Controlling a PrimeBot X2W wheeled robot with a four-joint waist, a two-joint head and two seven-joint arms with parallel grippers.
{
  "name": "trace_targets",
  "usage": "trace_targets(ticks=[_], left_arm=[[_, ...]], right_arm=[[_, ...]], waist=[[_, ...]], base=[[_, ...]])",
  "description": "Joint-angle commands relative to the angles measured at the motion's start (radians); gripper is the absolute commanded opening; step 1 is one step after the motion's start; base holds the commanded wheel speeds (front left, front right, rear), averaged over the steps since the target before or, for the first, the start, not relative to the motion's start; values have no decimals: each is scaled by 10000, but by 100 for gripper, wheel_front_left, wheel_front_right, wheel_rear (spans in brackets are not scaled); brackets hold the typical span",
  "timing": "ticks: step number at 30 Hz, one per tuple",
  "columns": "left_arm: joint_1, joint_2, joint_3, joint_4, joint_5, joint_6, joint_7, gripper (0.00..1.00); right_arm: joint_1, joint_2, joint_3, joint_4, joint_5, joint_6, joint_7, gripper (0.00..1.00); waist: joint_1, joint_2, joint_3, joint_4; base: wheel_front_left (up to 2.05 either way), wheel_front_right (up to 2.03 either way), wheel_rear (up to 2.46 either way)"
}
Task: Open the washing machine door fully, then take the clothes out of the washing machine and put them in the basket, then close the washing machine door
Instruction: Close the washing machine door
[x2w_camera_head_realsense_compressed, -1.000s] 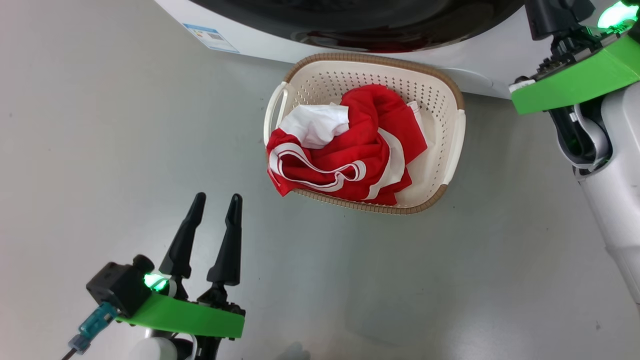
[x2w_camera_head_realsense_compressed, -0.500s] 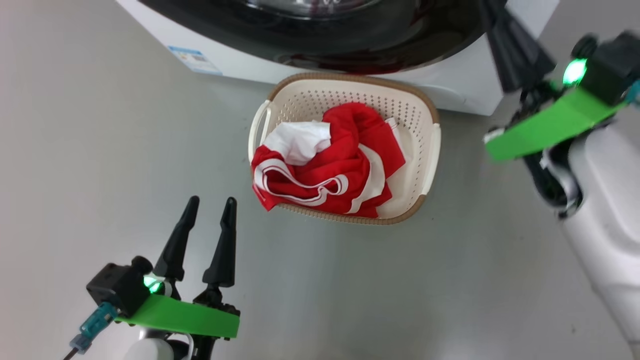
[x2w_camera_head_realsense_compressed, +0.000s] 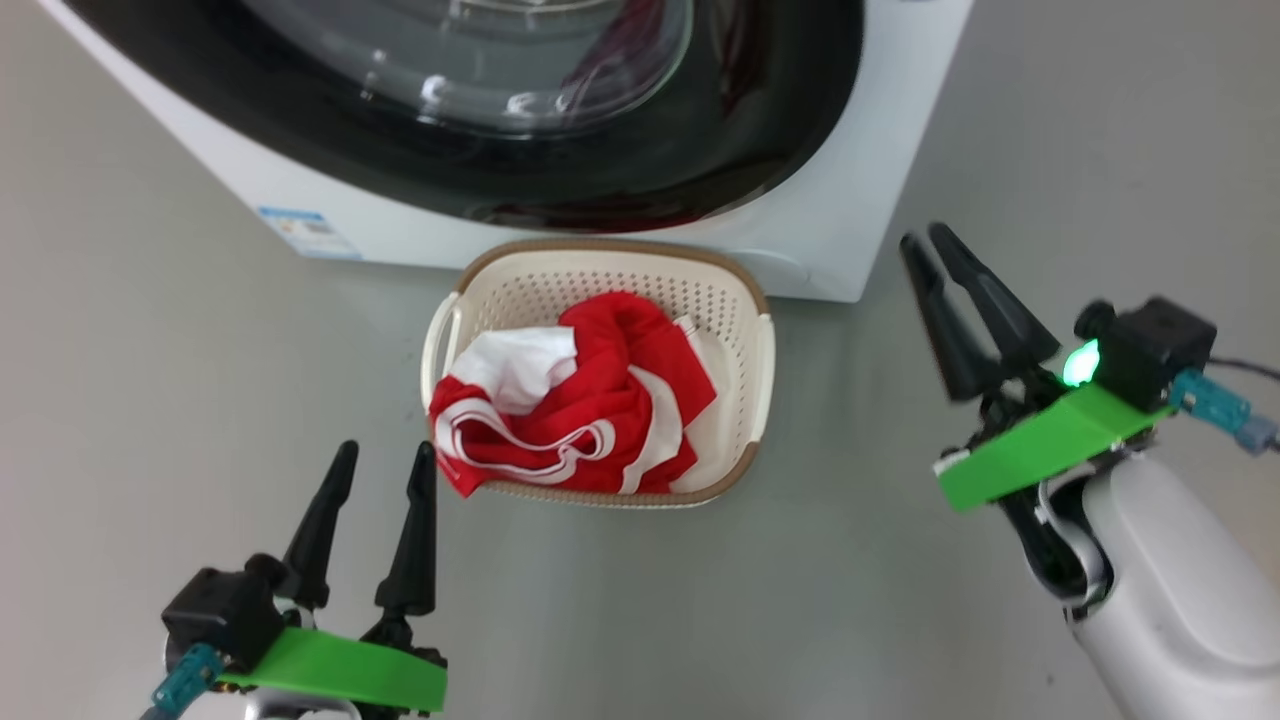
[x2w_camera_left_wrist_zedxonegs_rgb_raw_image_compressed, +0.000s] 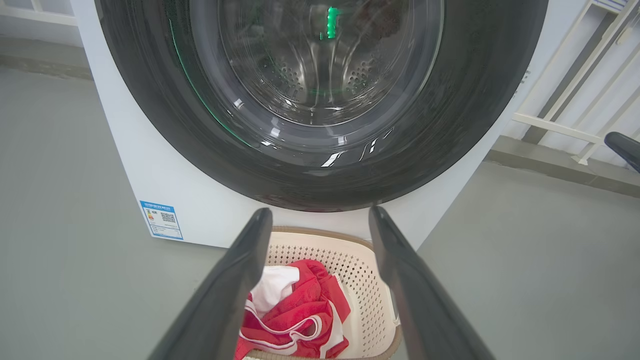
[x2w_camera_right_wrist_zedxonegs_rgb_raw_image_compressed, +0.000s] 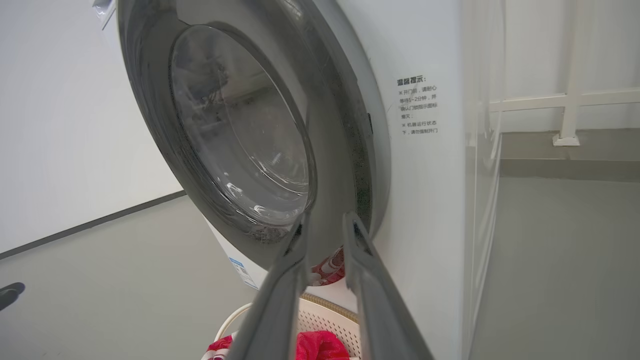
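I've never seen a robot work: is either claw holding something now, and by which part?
Nothing is held. The left gripper is open and empty; the right gripper has its fingers slightly apart, nothing between them. The clothes lie in the basket.

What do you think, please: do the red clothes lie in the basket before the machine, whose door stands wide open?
Not quite. The door is shut against the machine, not wide open, as the left wrist view shows. The red clothes do lie in the basket before it.
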Motion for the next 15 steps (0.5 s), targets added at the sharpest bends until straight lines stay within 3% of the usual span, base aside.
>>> trace_targets(ticks=[1, 15], left_arm=[[199, 187, 446, -182, 186, -61, -120, 100], [1024, 321, 882, -90, 591, -62, -120, 100]], right_arm=[[442, 157, 50, -269, -79, -9, -53, 100], [2857, 340, -934, -248, -304, -9, -53, 100]], waist=[[0, 0, -717, -689], [0, 0, -1949, -1628]], base=[[0, 0, 0], [0, 0, 0]])
